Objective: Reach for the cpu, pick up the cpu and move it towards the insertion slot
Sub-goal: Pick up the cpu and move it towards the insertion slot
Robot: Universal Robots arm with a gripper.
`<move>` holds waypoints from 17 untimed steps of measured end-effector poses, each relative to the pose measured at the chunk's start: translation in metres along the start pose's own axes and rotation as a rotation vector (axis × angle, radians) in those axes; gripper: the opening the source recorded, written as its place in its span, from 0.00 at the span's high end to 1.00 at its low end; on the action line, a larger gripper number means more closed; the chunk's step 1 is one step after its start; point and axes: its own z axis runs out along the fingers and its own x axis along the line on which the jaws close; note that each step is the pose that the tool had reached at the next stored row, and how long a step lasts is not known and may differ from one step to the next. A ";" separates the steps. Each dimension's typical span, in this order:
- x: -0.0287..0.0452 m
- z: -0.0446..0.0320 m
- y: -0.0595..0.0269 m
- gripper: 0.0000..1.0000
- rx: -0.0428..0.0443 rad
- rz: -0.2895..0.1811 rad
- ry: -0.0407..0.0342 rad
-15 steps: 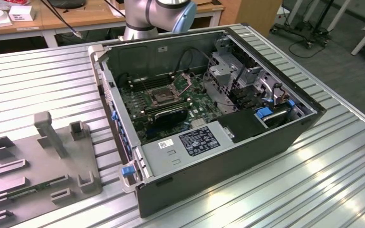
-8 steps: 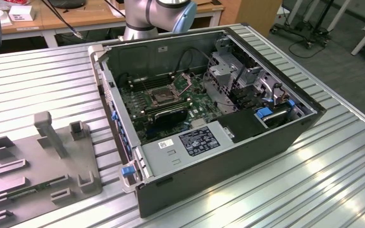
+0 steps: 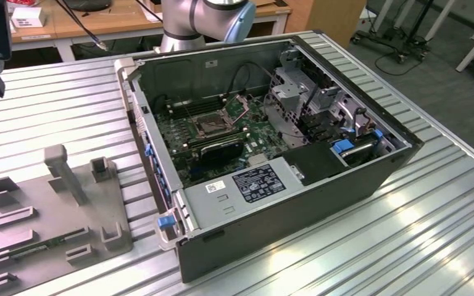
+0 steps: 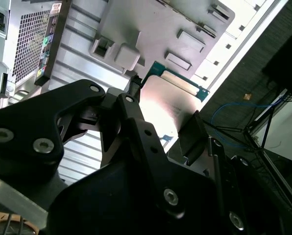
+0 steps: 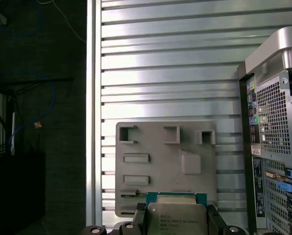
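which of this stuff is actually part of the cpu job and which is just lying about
In the job:
- silvery flat square cpu, held between the fingers of the black gripper
- silver-framed square insertion slot with a dark centre

Just lying about:
- grey plastic tray
- long green memory stick on that tray
- ribbed metal table

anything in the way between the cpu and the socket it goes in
The gripper grips the cpu above the grey tray, outside the case. The insertion slot lies uncovered, but the case's side wall rises between tray and slot; nothing else visible intervenes.
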 end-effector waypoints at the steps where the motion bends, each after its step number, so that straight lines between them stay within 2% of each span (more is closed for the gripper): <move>1: -0.0009 -0.0001 0.0000 0.45 0.0000 0.000 0.0001; 14: -0.0131 -0.0001 0.0004 0.45 0.0000 0.000 0.0000; 17: -0.0135 -0.0001 0.0005 0.45 0.0000 0.000 0.0000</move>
